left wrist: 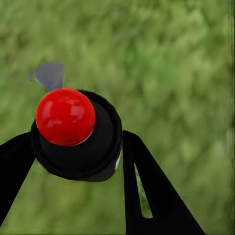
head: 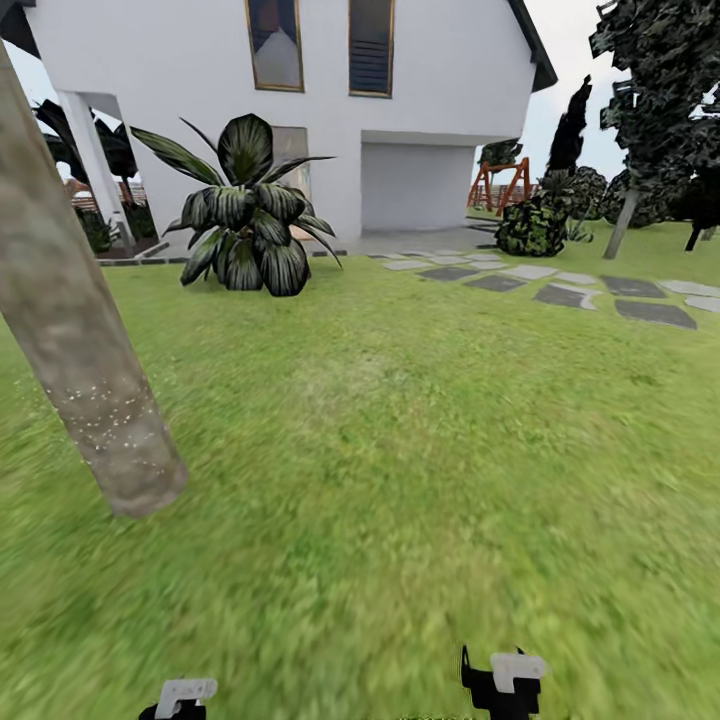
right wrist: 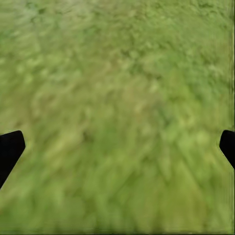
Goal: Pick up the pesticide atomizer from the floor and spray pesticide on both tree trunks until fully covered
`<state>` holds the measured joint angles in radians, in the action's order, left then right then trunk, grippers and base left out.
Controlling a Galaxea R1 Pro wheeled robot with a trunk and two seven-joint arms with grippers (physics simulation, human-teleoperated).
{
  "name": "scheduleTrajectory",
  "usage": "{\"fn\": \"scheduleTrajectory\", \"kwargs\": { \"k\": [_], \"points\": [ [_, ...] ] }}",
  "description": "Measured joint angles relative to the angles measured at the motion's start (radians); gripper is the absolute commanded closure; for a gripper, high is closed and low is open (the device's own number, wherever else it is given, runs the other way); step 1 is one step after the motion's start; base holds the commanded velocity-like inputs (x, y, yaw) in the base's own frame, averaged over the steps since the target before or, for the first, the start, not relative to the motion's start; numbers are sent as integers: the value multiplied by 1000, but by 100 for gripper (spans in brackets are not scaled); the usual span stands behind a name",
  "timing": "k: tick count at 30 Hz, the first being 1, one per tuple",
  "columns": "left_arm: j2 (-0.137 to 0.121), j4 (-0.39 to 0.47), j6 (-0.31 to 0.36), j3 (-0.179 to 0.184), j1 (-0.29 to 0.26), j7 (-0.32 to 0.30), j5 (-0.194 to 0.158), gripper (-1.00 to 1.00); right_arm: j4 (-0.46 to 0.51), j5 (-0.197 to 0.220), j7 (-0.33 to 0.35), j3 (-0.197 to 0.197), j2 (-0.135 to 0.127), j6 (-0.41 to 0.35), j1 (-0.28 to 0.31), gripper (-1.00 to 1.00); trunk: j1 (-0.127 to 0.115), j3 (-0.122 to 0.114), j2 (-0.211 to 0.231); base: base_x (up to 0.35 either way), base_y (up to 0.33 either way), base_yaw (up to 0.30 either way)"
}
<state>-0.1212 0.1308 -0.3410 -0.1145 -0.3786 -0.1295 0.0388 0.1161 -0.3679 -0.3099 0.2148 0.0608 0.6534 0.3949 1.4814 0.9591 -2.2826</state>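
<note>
Head view takes in the lawn [head: 400, 450] first, a wide blurred green spread running from the bottom edge up to a white house [head: 400, 100] across the top of the frame, with a pale garage door [head: 415, 187] right of centre. Down the left edge leans a thick, pale grey-brown tree trunk [head: 75, 340], its base planted in the grass at lower left, and a scatter of tiny whitish-yellow specks of pesticide [head: 100, 415] dots its lower part. Upper left of centre, in front of the house, sits a big dark plant with broad striped leaves [head: 245, 215]. Grey stepping stones [head: 565, 290] trail off toward the right edge, past a dark round bush [head: 533, 225] and a dark tree [head: 660, 110] in the upper right corner, with a reddish swing frame [head: 500, 185] small behind. At the bottom edge two wrist pieces peek in. Over in the left wrist view, the left gripper [left wrist: 73, 161] has its black fingers closed around the pesticide atomizer [left wrist: 76, 132], a black round body with a glossy red top and a small grey nozzle, held above the grass. In the right wrist view, the right gripper [right wrist: 117, 147] is spread wide, its fingertips [right wrist: 10, 147] just at the two side edges, nothing between them but grass.
</note>
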Motion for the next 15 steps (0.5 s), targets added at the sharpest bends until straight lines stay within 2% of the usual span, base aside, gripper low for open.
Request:
{"fn": "scheduleTrajectory", "kwargs": {
  "k": [15],
  "points": [
    [2, 0, 0, 1, 0, 0, 0, 100, -2, 15, 4, 1, 0, -2, 0, -100, 0, 0, 0, 0, 0, -300]
  ]
}}
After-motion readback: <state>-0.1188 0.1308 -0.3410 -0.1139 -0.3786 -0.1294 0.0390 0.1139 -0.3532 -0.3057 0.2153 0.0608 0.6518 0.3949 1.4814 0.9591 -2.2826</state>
